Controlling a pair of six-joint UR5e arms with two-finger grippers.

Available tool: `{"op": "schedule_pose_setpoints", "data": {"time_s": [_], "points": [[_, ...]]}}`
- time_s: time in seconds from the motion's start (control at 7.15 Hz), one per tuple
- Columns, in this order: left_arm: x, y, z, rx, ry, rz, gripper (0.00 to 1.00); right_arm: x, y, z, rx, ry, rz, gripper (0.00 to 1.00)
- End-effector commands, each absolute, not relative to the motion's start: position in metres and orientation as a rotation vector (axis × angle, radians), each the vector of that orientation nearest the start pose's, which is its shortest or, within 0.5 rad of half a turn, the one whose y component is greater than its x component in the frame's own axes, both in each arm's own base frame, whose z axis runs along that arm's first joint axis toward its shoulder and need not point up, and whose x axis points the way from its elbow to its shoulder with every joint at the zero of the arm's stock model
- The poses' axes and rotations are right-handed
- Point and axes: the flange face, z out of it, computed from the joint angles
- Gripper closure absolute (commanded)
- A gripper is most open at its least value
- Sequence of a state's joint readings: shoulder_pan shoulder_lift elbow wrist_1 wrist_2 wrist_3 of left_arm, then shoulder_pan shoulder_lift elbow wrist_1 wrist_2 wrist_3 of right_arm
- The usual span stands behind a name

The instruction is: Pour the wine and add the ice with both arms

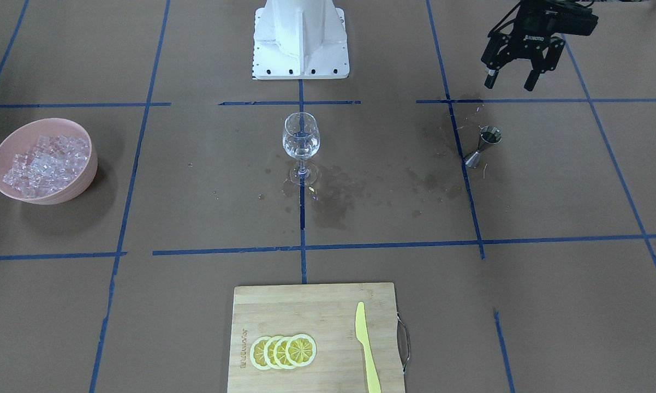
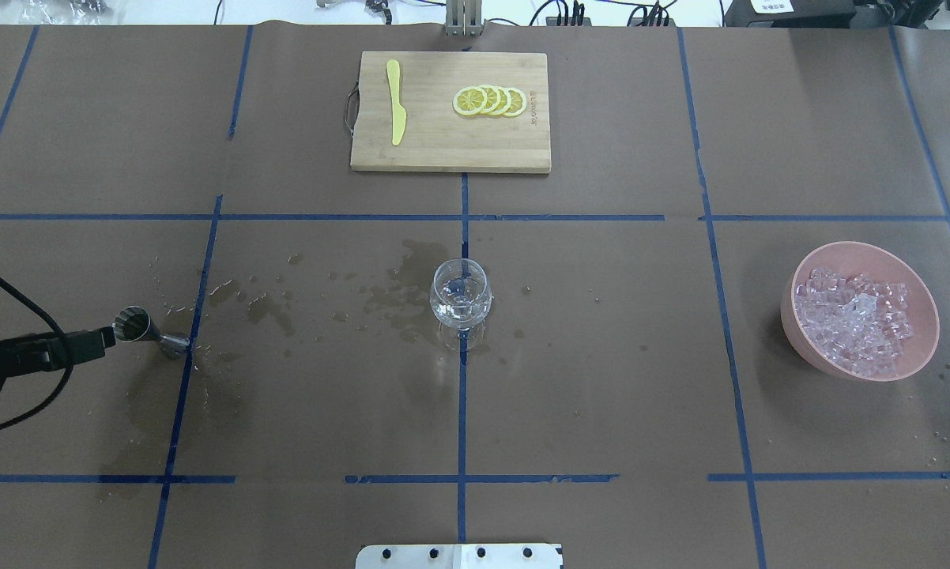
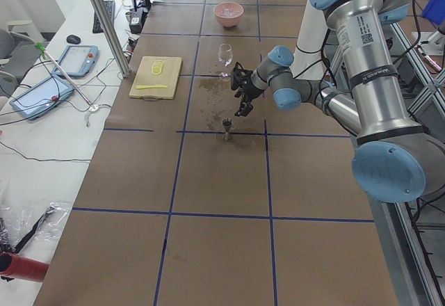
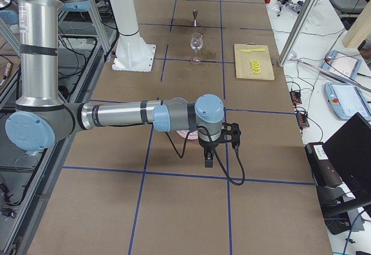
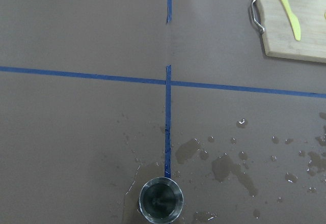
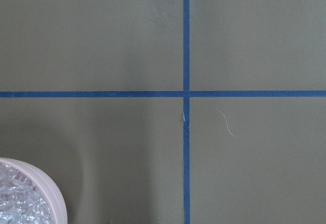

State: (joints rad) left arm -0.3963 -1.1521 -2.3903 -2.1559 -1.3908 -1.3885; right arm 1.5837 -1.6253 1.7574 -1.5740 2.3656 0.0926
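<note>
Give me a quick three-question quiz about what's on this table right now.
1. True or false: the left gripper holds the jigger.
2. The ice lies in: A a cup, B the bowl, C a plate.
3. How many lemon slices lie on the board?
Key: 1 false, it hangs open, apart from the jigger; 2 B; 3 four.

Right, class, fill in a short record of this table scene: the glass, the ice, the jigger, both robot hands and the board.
glass: upright, mid-table, wet stains around its foot
ice: heaped in pink bowl
jigger: upright on the table, untouched
left hand: open, empty, raised near jigger
right hand: beside bowl; open
board: four lemon slices, yellow knife
</note>
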Motion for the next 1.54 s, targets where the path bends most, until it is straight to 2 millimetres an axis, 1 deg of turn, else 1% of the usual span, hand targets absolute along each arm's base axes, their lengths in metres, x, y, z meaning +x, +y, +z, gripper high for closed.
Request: {"op": "schedule_pose_setpoints", "data": {"time_s": [0.0,0.14,0.28,0.42,0.56,0.7,0.84,0.98,1.12,1.26,1.4], "points": [[0.279,-0.226,0.377,0.502,0.845,-0.345,0.00,0.066,-0.482,0.581,0.104,-0.805,0.040,0.00],[0.300,-0.205,0.385,0.548,0.791,-0.390,0.00,0.065,-0.482,0.579,0.108,-0.809,0.040,0.00],[0.313,-0.192,0.387,0.584,0.774,-0.430,0.00,0.064,-0.482,0.577,0.109,-0.829,0.037,0.00],[0.319,-0.185,0.392,0.640,0.753,-0.434,0.00,0.063,-0.482,0.576,0.098,-0.837,0.060,0.00],[0.330,-0.179,0.416,0.693,0.700,-0.441,0.00,0.063,-0.482,0.573,0.094,-0.839,0.079,0.00],[0.345,-0.177,0.438,0.759,0.680,-0.449,0.00,0.059,-0.482,0.566,0.098,-0.844,0.076,0.00],[0.363,-0.176,0.459,0.801,0.656,-0.445,0.00,0.051,-0.482,0.555,0.083,-0.867,0.108,0.00],[0.391,-0.176,0.475,0.855,0.655,-0.469,0.01,0.043,-0.481,0.534,0.090,-0.873,0.126,0.00],[0.402,-0.177,0.477,0.892,0.659,-0.476,0.01,0.038,-0.478,0.523,0.083,-0.879,0.154,0.00],[0.405,-0.178,0.477,0.921,0.659,-0.481,0.02,0.029,-0.476,0.514,0.084,-0.882,0.144,0.00],[0.410,-0.179,0.472,0.950,0.672,-0.492,0.02,0.021,-0.475,0.504,0.078,-0.888,0.156,0.00]]}}
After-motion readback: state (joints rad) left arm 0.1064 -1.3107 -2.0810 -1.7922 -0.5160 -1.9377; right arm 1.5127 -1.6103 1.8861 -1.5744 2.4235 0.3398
